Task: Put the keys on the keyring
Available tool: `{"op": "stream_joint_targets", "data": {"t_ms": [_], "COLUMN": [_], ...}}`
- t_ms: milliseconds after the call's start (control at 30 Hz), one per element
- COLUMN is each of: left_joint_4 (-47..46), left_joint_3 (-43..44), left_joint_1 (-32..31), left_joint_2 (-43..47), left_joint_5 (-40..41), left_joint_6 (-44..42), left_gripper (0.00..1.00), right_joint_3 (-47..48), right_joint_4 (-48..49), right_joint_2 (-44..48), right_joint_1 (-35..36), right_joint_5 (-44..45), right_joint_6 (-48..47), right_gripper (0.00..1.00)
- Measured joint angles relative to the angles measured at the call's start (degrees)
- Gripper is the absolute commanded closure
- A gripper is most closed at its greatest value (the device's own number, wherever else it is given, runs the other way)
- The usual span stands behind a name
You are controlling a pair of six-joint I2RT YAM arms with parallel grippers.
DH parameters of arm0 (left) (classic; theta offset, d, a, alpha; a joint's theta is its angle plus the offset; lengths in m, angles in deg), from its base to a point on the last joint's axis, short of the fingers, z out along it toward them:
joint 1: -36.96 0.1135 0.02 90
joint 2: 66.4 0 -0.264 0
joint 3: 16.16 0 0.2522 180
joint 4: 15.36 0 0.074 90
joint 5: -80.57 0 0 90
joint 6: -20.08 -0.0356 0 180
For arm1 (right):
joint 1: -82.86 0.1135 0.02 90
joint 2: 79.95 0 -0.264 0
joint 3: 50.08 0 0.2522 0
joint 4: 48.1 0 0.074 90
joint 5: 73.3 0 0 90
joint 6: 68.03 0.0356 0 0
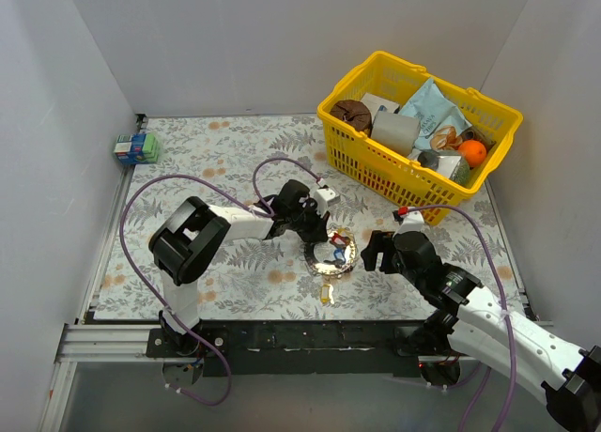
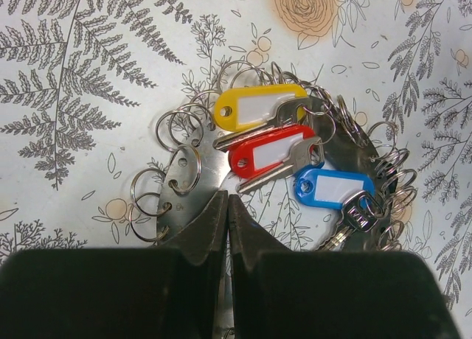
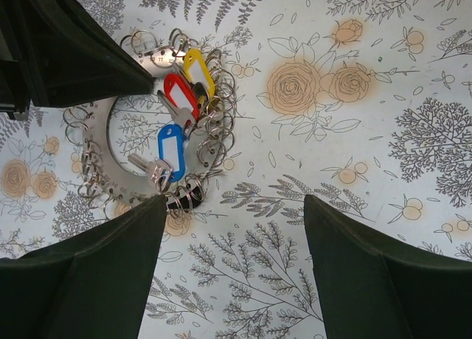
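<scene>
The keyring (image 1: 320,264) is a wide flat silver ring hung with several small split rings, lying on the floral table mid-front. It also shows in the left wrist view (image 2: 198,171) and the right wrist view (image 3: 120,196). Keys with a yellow tag (image 2: 258,107), a red tag (image 2: 269,151) and a blue tag (image 2: 335,188) lie across it. Another yellow-headed key (image 1: 327,294) lies on the table just in front of the ring. My left gripper (image 2: 227,200) is shut, at the ring's back-left band. My right gripper (image 3: 236,206) is open and empty, just right of the ring.
A yellow basket (image 1: 394,174) full of groceries stands at the back right. A small green and blue box (image 1: 136,148) sits at the back left by the wall. White walls enclose the table on three sides.
</scene>
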Motion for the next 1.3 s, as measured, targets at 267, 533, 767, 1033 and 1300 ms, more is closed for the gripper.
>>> {"op": "stream_joint_targets", "data": {"t_ms": [267,533,767,1033,1300], "left_joint_4": [-0.2,-2.8,-8.4,-3.6,2.3], "left_joint_3": [-2.2,-10.9,-13.9,-13.9,-14.6], "left_joint_1": [0.1,0.6,0.7,0.7,0.8], "left_joint_2": [2.4,17.9,32.5,36.0,39.8], "left_joint_5": [0.1,2.5,9.9,20.5,30.1], "left_joint_6": [0.5,2.9,7.4,16.1,22.4], "left_gripper": [0.54,0.02,0.02,0.02,0.02], "right_joint_3": [0.0,0.0,0.0,0.4,2.4], "right_joint_4": [0.0,0.0,0.1,0.0,0.0], "right_joint_2": [0.3,0.9,1.1,1.0,0.4], "right_joint_1": [0.0,0.0,0.0,0.0,-0.1], "right_joint_5": [-0.3,-0.5,-0.4,-0.3,0.3], "right_joint_6": [-0.3,-1.0,-1.7,-2.8,-3.8], "right_gripper": [0.17,0.17,0.17,0.17,0.17]}}
